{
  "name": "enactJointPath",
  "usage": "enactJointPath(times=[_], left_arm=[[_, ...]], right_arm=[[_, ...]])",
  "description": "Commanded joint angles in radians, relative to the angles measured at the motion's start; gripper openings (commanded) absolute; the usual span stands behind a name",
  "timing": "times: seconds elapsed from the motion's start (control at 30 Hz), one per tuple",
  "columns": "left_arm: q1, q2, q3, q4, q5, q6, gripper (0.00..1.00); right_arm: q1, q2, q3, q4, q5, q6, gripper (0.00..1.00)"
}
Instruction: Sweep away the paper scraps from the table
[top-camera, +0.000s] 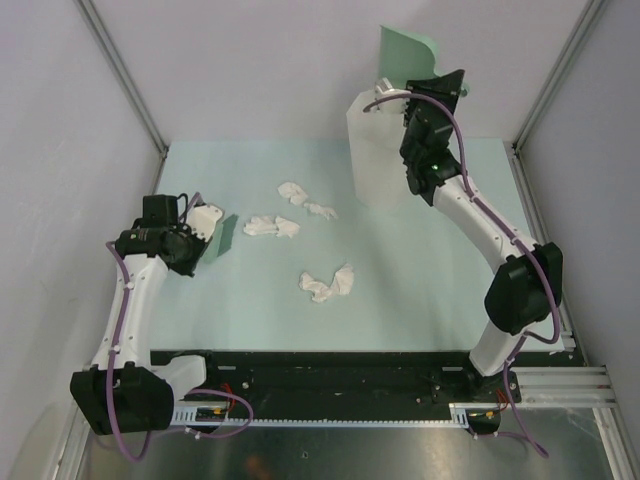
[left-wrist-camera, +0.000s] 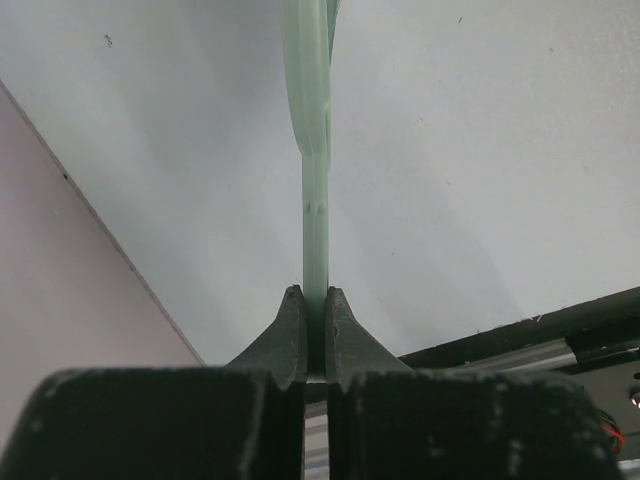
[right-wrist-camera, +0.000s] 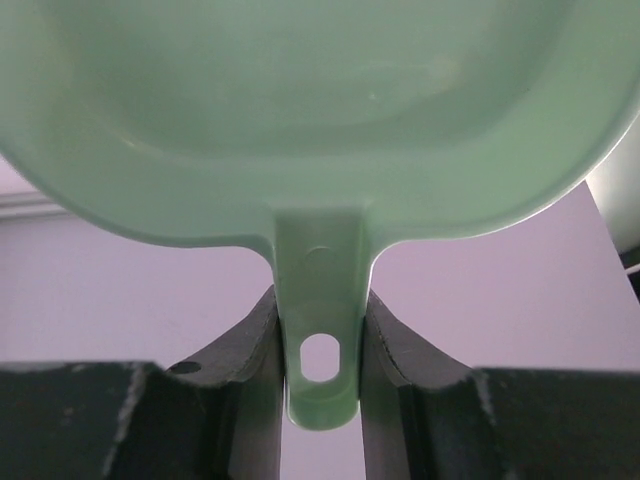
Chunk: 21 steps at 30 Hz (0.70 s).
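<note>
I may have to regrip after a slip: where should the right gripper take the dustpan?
Take the handle tab, coming from its free end behind the dustpan, as the right gripper does now: fingers on the tab's two straight side edges, just short of where it flares. The scoop part looks too broad and curved to pinch.

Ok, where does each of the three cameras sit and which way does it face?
Top external: fixed high behind the arm bases, looking down on the table, paper scraps and white bin; left arm and right arm show whole.
Left wrist: on the left arm, looking past the left hand, shut on a green plastic tool, across the table.
Right wrist: on the right arm, facing the wall; right hand grips the dustpan handle.
Shared: table in top and left wrist; dustpan in top and right wrist.
</note>
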Motion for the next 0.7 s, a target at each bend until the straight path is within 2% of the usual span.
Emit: enactJointPath(times=[0.0,0.03,0.07,0.13,0.17,0.27,0.3,0.33,0.37,0.4,0.53,0.67], left_arm=[[-0.004,-0.024,0.017,0.022,0.022,0.005,0.00],[-0.004,-0.023,0.019,0.025,0.034,0.003,0.00],[-0.005,-0.021,0.020,0.023,0.047,0.000,0.00],[-0.007,-0.021,0.025,0.028,0.070,0.002,0.00],[-0.009,-0.020,0.028,0.028,0.086,0.000,0.00],[-0.021,-0.006,0.037,0.032,0.093,-0.012,0.00],[-0.024,-0.003,0.040,0.032,0.094,-0.018,0.00],[-0.044,0.002,0.042,0.034,0.094,-0.020,0.00],[-0.053,0.003,0.043,0.034,0.094,-0.021,0.00],[-0.065,0.003,0.045,0.034,0.093,-0.024,0.00],[-0.137,0.016,0.057,0.034,0.082,-0.035,0.00],[-0.208,0.039,0.062,0.034,0.053,-0.047,0.00]], right_arm=[[0.113,-0.072,0.217,-0.164,0.101,0.282,0.00],[0.145,-0.080,0.257,-0.371,0.107,0.383,0.00],[0.208,-0.089,0.286,-0.474,0.103,0.571,0.00],[0.280,-0.123,0.319,-0.707,0.084,0.714,0.00],[0.355,-0.132,0.310,-0.763,0.081,0.849,0.00],[0.470,-0.150,0.273,-1.008,0.044,1.069,0.00],[0.489,-0.147,0.267,-1.074,0.017,1.236,0.00],[0.506,-0.135,0.264,-1.204,-0.056,1.316,0.00],[0.517,-0.129,0.259,-1.255,-0.093,1.391,0.00],[0.532,-0.124,0.244,-1.298,-0.132,1.553,0.00],[0.549,-0.123,0.051,-1.474,-0.358,1.854,0.00],[0.613,-0.202,-0.144,-1.538,-0.437,2.064,0.00]])
